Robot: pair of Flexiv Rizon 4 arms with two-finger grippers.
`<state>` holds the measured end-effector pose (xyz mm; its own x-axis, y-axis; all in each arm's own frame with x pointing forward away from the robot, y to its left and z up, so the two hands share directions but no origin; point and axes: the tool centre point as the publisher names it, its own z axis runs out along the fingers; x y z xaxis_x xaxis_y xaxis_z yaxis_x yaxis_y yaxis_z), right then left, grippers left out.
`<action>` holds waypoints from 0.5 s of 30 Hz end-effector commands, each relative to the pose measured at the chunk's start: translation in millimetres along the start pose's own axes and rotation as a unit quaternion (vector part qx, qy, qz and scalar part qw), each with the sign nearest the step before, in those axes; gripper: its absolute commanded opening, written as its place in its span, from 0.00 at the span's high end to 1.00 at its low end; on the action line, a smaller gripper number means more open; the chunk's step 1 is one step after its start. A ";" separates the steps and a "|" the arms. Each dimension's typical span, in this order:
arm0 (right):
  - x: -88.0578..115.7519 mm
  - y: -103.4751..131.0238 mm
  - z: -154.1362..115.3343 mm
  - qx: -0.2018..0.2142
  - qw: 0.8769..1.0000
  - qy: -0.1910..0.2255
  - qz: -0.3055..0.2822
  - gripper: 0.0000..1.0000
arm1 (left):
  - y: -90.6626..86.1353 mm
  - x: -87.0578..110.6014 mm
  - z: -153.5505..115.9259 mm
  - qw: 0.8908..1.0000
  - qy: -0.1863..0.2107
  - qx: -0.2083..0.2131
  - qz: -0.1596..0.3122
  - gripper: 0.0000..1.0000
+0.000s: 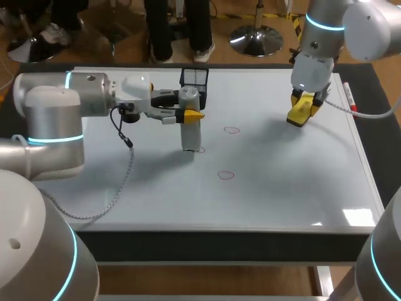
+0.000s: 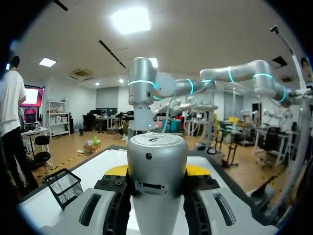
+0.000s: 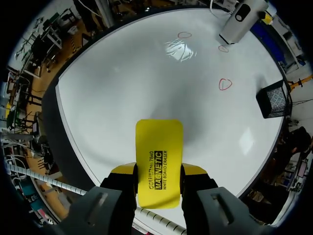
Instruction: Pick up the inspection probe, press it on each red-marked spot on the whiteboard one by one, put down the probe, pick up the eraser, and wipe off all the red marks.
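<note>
The inspection probe (image 1: pixel 190 133), a grey cylinder, stands upright on the whiteboard (image 1: pixel 282 182) with its lower end at a red mark (image 1: pixel 200 150). My left gripper (image 1: pixel 191 115) is shut on the probe (image 2: pixel 156 166) from both sides. Two other red circles (image 1: pixel 232 130) (image 1: pixel 225 175) lie bare to the right and front. My right gripper (image 1: pixel 302 103) is shut on the yellow eraser (image 1: pixel 299 111) just above the board's far right part. In the right wrist view the eraser (image 3: pixel 159 166) sits between the fingers of that gripper (image 3: pixel 159 170), with the probe (image 3: pixel 239 19) and red marks (image 3: pixel 225 84) far ahead.
A black mesh basket (image 1: pixel 194 78) stands at the board's far edge behind the probe, also seen in the left wrist view as the basket (image 2: pixel 63 186). A red marker pen (image 1: pixel 349 97) lies along the board's right edge.
</note>
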<state>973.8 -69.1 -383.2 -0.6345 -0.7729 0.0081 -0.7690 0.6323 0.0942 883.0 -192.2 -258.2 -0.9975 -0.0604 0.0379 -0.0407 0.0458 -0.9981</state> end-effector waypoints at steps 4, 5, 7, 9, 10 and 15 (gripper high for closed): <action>0.8 -0.3 -1.4 0.001 1.000 0.001 -0.001 1.00 | 10.8 -8.8 9.4 1.000 0.024 0.003 -0.002 1.00; 0.8 -0.3 -1.4 0.001 1.000 0.001 -0.001 1.00 | 12.3 -8.8 9.8 1.000 0.025 0.003 -0.001 1.00; 0.8 -0.3 -1.4 0.001 1.000 0.001 -0.001 1.00 | 15.1 -8.9 10.3 0.999 0.031 0.007 -0.002 1.00; 0.8 -0.3 -1.4 0.001 1.000 0.001 -0.001 1.00 | 17.8 -9.1 11.2 0.999 0.031 0.006 -0.003 1.00; 0.8 -0.3 -1.4 0.001 1.000 0.001 -0.001 1.00 | 18.5 -9.3 11.4 0.999 0.032 0.007 -0.004 1.00; 0.8 -0.3 -1.4 0.001 1.000 0.001 -0.001 1.00 | 20.6 -9.3 12.6 0.999 0.034 0.006 -0.003 1.00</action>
<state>973.8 -69.1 -383.2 -0.6345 -0.7729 0.0081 -0.7690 0.6323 0.0942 889.9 -201.7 -278.8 -0.9989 0.0010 0.0464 -0.0463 0.0354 -0.9983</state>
